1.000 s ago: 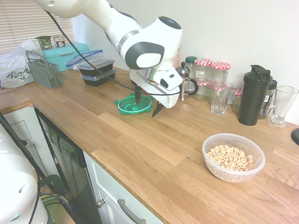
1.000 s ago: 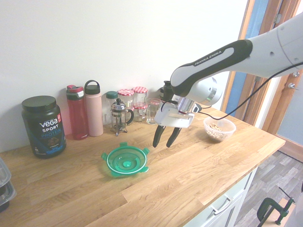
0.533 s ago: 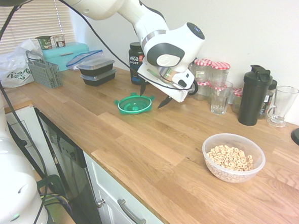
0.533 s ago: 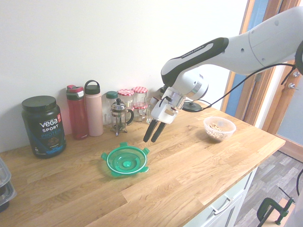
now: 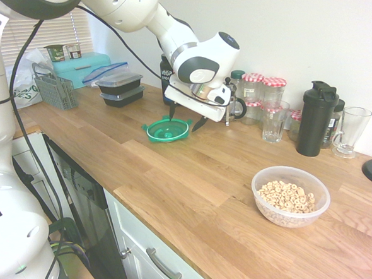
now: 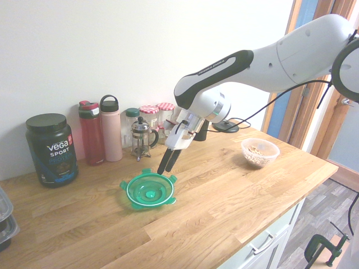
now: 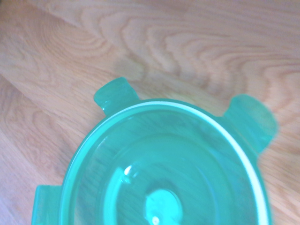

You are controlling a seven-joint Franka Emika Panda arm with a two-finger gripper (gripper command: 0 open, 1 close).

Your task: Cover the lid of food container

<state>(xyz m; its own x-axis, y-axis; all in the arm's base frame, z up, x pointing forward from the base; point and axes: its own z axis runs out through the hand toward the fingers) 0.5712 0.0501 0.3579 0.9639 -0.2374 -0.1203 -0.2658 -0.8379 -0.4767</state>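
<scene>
The lid [image 5: 167, 129] sits on the wooden counter [image 5: 194, 177], left of centre in the first exterior view and lower left of centre in the second. It looks to be lying upside down, dished side up, clip tabs splayed out round the rim. The wrist view fills its lower half with it: green, translucent, pale ring just inside the rim, two tabs fully visible at the top edge of the disc.

The food container [image 5: 291, 195], cereal inside, is well apart from it, at lower right in the first exterior view and at right of centre in the second.

My read on handling: thin moulded plastic, so light and a bit flexy, and smooth enough to slip. It's low, with no knob showing. I'd pinch across the rim, one finger inside the dish and one outside, between tabs. The tabs themselves look hinged, so I'd expect them to fold. Squeeze gently. It may need flipping before it seats on the bowl.

Gripper [image 6: 168, 162] has its fingers spread apart, nothing between them. It's angled steeply down and tilted toward the lid, tips just above the lid's upper-right rim in the second exterior view; no contact that I can see. The arm comes in from upper right there, and from upper left in the first exterior view.
</scene>
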